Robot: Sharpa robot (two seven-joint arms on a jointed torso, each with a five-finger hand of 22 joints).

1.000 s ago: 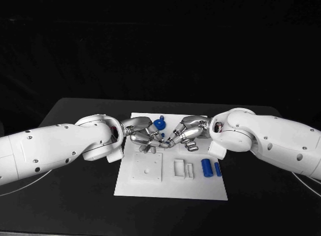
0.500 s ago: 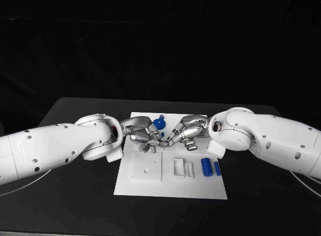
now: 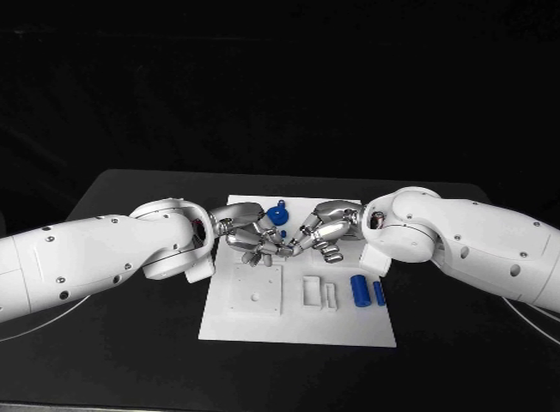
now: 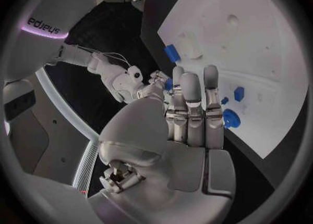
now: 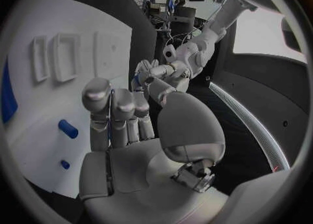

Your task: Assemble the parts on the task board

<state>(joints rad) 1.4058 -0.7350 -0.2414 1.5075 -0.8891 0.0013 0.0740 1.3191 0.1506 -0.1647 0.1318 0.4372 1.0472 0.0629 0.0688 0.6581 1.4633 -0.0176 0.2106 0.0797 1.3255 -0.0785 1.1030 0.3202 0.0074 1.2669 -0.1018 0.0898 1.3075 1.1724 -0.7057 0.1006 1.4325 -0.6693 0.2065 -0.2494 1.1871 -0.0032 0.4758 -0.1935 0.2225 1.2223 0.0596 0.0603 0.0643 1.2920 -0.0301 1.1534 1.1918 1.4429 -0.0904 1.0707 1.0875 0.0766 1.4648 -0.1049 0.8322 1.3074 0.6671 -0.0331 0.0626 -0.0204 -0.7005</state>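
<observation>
So the task board [image 3: 299, 326] sits in the middle of the counter [image 3: 131, 343], and the action is all up near the board's far edge. That's where both hands meet, fingertips practically touching over the board. There's a small blue part [image 3: 284, 234] showing right in the gap between them, but honestly I can't tell which hand is holding it, or whether either one is. The left hand [image 3: 246, 238] has its fingers curled in toward the meeting point, and the right hand [image 3: 325, 232] likewise. Whether either set is clamped on anything, the views don't show.

Further out: a round blue knob piece [image 3: 277, 214] stands just behind the hands at the far edge. Two blue cylinders [image 3: 361, 293] lie side by side toward the board's right edge, next to a pair of raised white slots [image 3: 319, 293]. A square white block [image 3: 255, 292] sits on the left half.

My guess is this is a handover or a two-handed fit of that small piece. If so, the trick is going slow: keep one hand dead steady as the anchor and only let go once the other clearly has it. With the piece that small, a slip would probably send it rolling off the board.
</observation>
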